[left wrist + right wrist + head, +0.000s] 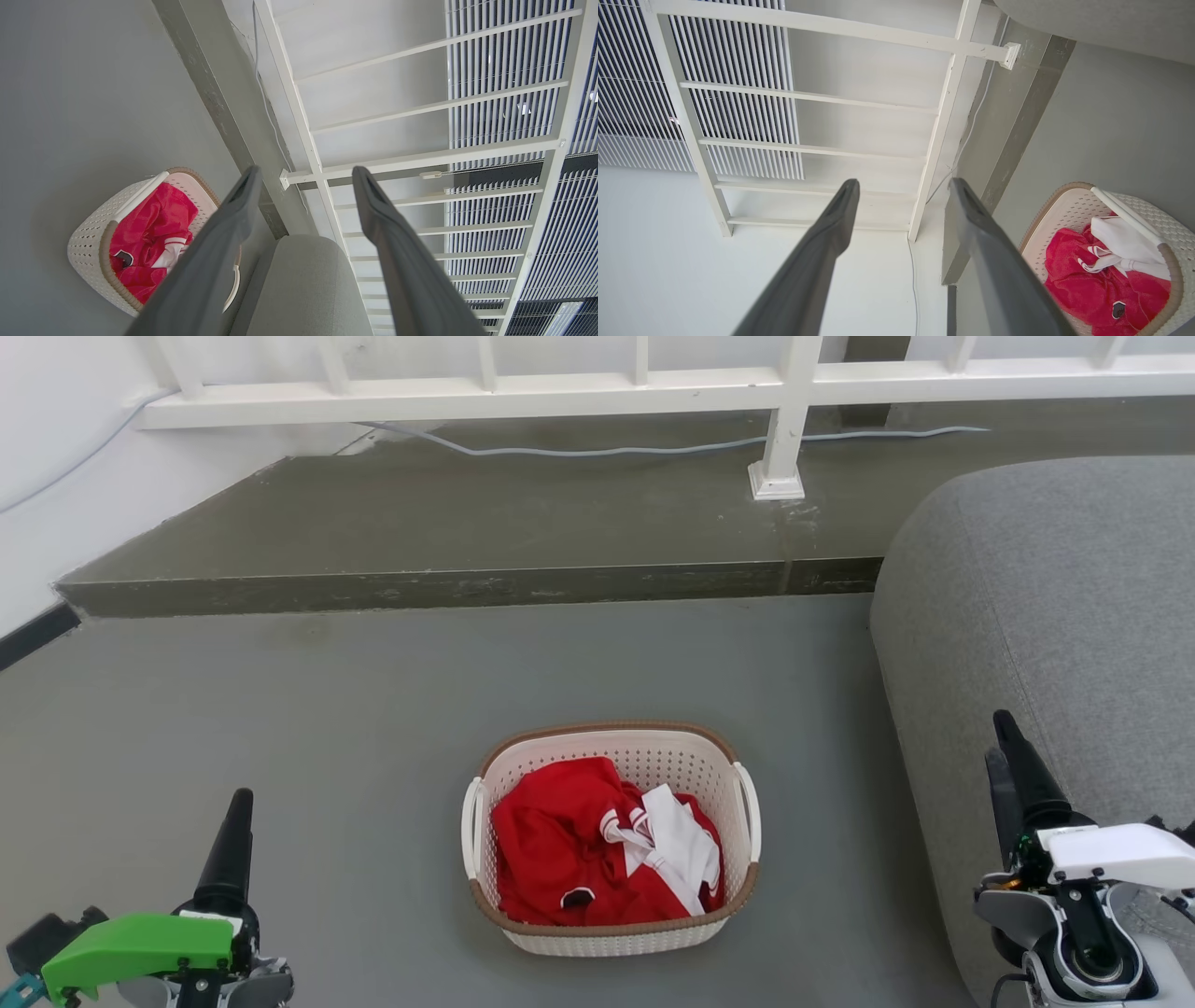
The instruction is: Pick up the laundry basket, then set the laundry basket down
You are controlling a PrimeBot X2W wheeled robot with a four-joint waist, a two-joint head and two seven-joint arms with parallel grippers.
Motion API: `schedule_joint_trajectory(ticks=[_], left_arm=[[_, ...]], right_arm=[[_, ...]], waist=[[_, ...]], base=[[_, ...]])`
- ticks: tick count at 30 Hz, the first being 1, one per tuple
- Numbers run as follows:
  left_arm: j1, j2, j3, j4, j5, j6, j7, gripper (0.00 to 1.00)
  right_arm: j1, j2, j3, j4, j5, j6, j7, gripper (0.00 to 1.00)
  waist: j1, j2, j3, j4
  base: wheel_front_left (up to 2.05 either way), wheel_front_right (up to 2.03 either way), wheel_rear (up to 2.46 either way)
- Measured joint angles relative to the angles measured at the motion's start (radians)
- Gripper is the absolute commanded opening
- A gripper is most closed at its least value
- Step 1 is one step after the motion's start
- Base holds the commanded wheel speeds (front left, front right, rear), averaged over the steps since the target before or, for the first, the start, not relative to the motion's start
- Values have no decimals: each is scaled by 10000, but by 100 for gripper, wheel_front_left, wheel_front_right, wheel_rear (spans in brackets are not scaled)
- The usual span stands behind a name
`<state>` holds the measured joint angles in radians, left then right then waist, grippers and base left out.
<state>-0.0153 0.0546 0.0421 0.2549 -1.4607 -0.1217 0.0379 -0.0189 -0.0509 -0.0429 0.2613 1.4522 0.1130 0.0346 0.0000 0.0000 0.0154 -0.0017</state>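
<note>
The laundry basket (644,753) sits on the floor (280,709) toward six o'clock, so I have the left gripper (303,176) at eight and the right gripper (903,186) at four, fingers apart, flanking it for a two-sided lift.

I count one laundry basket (644,751) with two white handles (471,826), one on each side of it. Inside the basket lie two garments: one red garment (551,840) and one white garment (681,840). Right of the basket stands one grey sofa (1046,607). Beyond the basket run one white railing (467,397) and one pale cable (653,451). My two grippers flank the basket, left gripper (241,798) and right gripper (999,737), each with two dark fingers (219,252).
</note>
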Motion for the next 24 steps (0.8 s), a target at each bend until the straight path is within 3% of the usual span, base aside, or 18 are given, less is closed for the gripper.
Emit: schedule_joint_trajectory(ticks=[11, 24], left_arm=[[-10, 497, -418, -58, 2008, 0, -370, 100], [-50, 493, -380, -443, 4196, 178, -828, 100]], right_arm=[[-142, -426, 629, -2, -1841, 0, -391, 100], [-349, -560, 1206, -222, -4107, -109, -794, 100]], waist=[[0, 0, 62, 2], [0, 0, 123, 2]], base=[[0, 0, 0], [0, 0, 0]])
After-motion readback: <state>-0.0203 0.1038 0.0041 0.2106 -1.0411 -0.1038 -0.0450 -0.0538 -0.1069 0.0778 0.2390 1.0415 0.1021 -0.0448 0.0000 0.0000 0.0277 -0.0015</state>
